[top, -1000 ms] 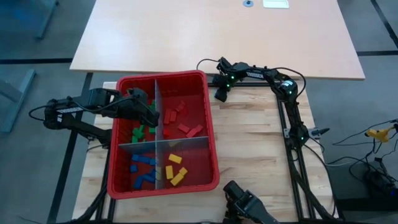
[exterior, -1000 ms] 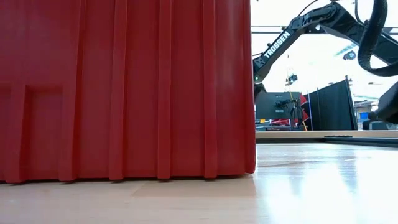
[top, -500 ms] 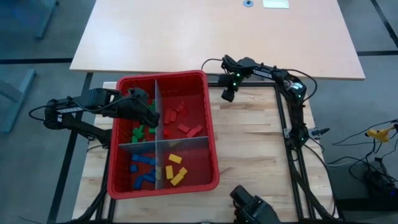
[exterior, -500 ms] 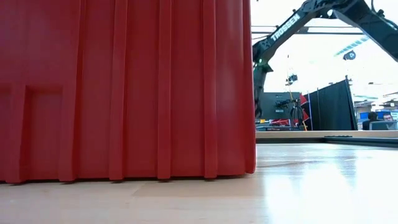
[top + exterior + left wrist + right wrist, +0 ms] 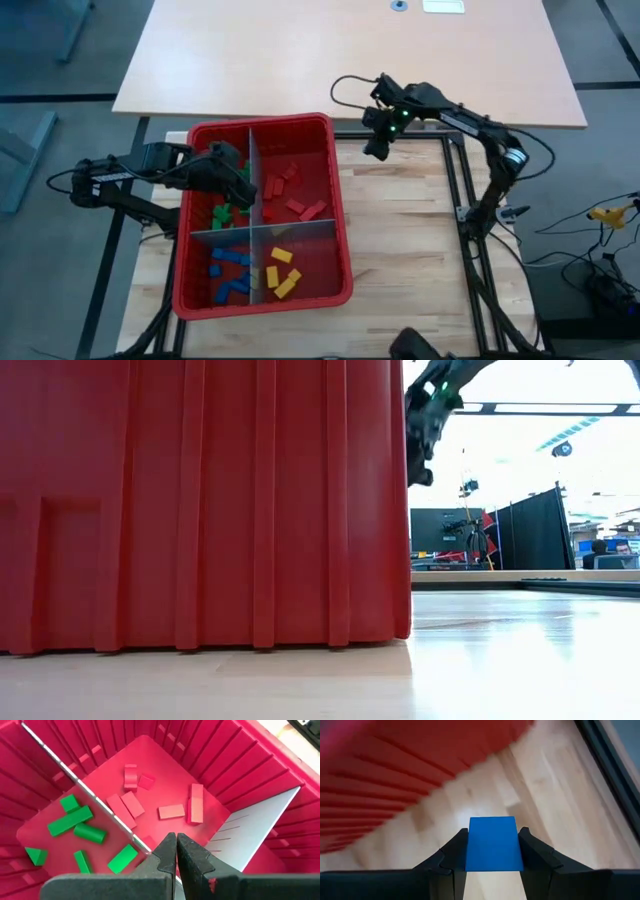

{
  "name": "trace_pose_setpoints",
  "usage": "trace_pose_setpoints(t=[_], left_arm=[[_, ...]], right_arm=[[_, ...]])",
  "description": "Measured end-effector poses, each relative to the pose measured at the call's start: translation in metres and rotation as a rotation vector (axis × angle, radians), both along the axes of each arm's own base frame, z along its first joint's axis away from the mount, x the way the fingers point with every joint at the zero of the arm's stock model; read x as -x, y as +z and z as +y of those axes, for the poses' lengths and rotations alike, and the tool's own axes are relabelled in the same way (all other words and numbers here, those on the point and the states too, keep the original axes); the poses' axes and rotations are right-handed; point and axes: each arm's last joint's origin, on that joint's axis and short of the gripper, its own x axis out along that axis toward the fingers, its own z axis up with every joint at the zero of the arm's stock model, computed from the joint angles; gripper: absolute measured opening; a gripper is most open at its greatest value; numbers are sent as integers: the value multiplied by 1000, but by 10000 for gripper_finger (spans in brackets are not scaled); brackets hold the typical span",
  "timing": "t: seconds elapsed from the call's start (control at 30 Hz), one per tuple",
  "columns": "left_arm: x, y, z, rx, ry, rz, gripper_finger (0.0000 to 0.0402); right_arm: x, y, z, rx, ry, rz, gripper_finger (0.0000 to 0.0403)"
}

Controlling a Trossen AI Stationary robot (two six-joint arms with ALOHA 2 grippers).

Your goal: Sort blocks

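Note:
A red bin (image 5: 335, 215) holds the sorted blocks. Green ones (image 5: 228, 212) lie in the far left compartment, red ones (image 5: 292, 190) far right, blue ones (image 5: 230, 272) near left, yellow ones (image 5: 282, 272) near right. My left gripper (image 5: 243, 183) hangs shut and empty inside the bin, over the grey divider (image 5: 107, 812) between green and red. My right gripper (image 5: 374, 152) is in the air just off the bin's far right corner, high beside the bin wall in the low view (image 5: 420, 455). It is shut on a blue block (image 5: 493, 842). My right gripper pinches the blue block by two opposite sides (image 5: 470, 845) between its two fingers (image 5: 535, 852). The block's flat face shows between the fingertips. The fingers point down toward the wooden table, and the block is lifted clear of it.
Bare wooden tabletop (image 5: 410, 240) lies to the right of the bin. Black frame rails (image 5: 470, 250) run along the right side. A larger pale table (image 5: 350, 60) stands beyond the far edge. Grey dividers (image 5: 252, 232) split the bin four ways.
My right gripper has risen with the blue block beside the bin's far right corner, drifting a little toward the table's right edge as the arm drew back. It stays shut on the block.

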Motion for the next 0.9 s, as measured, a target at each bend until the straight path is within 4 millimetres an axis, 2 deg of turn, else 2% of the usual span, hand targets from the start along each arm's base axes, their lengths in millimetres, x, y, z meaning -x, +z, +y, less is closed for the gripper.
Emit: trace_pose_setpoints(t=[0.23,0.4,0.53,0.67,0.9], left_arm=[[-9,6,0,-98,-143,-50,0],[-29,14,-1,-259,-315,-125,11],[-55,14,-2,-390,-424,-149,47],[-88,7,-1,-560,-446,-117,91],[-137,-10,-5,-807,-584,-49,189]], right_arm=[[10,53,43,-18,-7,-180,119],[9,83,76,-50,18,-313,119],[7,101,100,-88,41,-409,119],[6,118,120,-120,55,-507,119],[4,134,139,-187,60,-599,119]])
